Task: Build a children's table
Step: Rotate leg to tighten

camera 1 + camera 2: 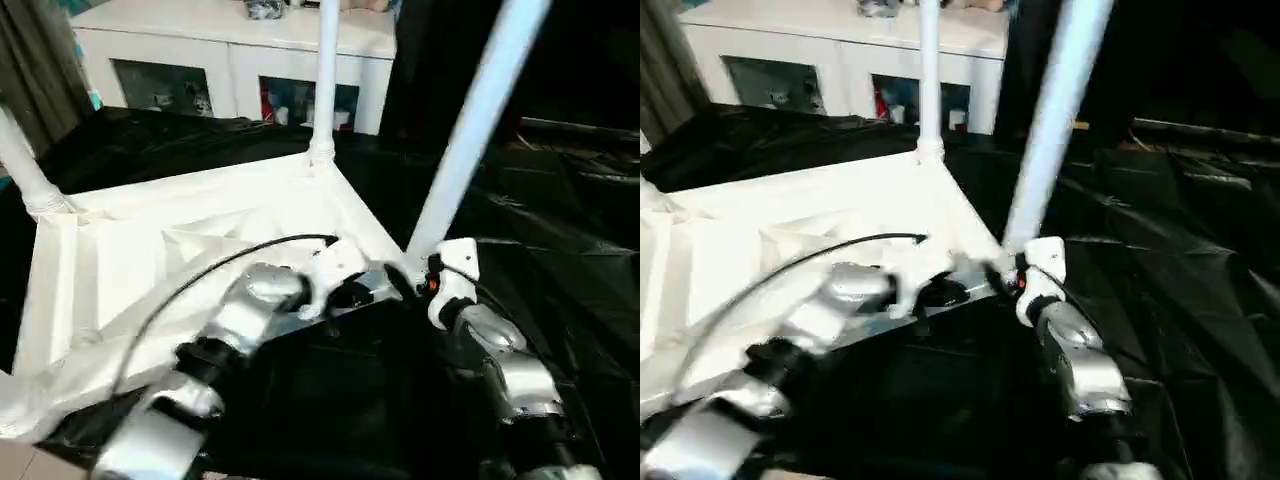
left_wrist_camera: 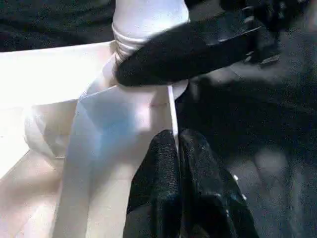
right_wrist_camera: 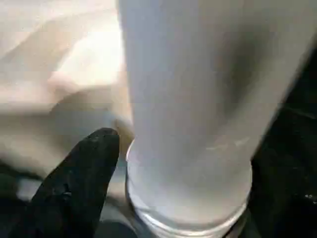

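Tabletop of the white children's table lies underside up on the black-draped table, ribs showing. You have three legs standing in corner sockets: far leg upright, left leg at the far left corner, near leg leaning right from the corner closest to your grippers.

Right gripper: you see its jaws set around the base of the near leg, just above the socket collar. In the right wrist view one black finger sits beside the tube, a sliver of gap between them; the other finger is hidden behind the leg. In the left wrist view a black finger lies across the leg base. Not closed on the leg as far as you can judge.

Left gripper: jaws pressed together, pinching the thin side rim of the tabletop, just short of the same corner socket. Its cable arcs over the ribs.

White cabinet with glass doors stands beyond the far leg.
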{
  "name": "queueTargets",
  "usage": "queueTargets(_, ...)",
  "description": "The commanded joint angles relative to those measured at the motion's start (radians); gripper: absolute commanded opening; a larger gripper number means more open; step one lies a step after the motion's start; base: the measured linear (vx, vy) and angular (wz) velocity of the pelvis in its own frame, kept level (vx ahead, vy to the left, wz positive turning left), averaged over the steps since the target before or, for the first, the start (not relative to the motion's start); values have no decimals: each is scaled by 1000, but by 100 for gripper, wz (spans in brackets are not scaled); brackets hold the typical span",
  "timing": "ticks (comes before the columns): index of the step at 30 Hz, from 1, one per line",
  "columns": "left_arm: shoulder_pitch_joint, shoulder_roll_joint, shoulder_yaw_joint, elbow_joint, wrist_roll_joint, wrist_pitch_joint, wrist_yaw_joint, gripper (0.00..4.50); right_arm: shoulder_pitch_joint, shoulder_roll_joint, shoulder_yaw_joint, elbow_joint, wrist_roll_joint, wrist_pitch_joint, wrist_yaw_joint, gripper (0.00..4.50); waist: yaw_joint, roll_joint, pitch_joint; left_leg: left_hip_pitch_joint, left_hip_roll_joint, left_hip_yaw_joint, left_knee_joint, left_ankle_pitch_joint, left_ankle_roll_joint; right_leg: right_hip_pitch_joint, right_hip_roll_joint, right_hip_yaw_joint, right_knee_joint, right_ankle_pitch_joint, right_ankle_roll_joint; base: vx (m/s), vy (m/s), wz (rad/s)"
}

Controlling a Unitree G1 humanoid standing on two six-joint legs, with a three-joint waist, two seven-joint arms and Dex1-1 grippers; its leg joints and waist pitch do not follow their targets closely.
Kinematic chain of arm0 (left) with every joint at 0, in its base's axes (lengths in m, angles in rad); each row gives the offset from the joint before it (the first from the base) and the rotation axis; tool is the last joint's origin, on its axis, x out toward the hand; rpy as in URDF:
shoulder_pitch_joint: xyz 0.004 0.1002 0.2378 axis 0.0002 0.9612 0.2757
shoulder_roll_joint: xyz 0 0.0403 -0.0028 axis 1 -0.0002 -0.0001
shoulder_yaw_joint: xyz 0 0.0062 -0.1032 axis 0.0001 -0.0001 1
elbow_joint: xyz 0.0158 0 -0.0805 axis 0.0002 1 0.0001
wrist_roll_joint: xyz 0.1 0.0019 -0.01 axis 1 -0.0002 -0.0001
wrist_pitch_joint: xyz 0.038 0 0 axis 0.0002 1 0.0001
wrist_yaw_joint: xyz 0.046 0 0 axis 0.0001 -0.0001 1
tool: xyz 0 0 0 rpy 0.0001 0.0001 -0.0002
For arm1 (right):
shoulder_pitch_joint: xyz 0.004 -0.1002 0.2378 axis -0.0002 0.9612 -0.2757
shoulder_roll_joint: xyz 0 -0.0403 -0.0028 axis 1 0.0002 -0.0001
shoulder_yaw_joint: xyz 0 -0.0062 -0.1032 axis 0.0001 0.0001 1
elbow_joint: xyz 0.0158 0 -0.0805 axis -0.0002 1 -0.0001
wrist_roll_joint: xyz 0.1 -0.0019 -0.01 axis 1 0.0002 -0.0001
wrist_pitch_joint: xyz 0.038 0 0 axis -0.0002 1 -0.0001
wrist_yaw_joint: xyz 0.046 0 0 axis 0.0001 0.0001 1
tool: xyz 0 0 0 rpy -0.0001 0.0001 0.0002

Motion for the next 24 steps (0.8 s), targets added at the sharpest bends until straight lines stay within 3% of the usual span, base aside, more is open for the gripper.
queueTargets(1,26,20,-27,-32,-52,-40,-136,0,16,-44,60,-45,-12,-8,133,373,2,-10,-46,8,38,-17,-70,-245,39,37,-55,43,-83,-286,-149,0,0,0)
queueTargets(9,27,95,-15,-42,-78,-44,-239,0,51,-151,96,-97,13,-32,310,373,4,-9,-49,6,39,-14,-64,-184,60,44,-52,41,-64,-142,-214,0,0,0)
queueTargets(12,21,134,2,-38,-91,-39,-273,0,61,-192,107,-116,38,-39,389,373,7,-8,-50,9,41,-14,-62,-186,66,45,-54,42,-63,-149,-218,0,0,0)
queueTargets(17,20,148,9,-40,-100,-41,-291,0,60,-202,104,-116,50,-38,426,373,7,-14,-49,9,41,-13,-62,-192,61,45,-55,42,-63,-164,-224,0,0,0)
queueTargets(24,23,151,8,-42,-108,-42,-298,0,58,-198,92,-109,74,-33,443,373,8,-13,-50,10,41,-13,-60,-176,60,46,-55,42,-60,-140,-230,0,0,0)
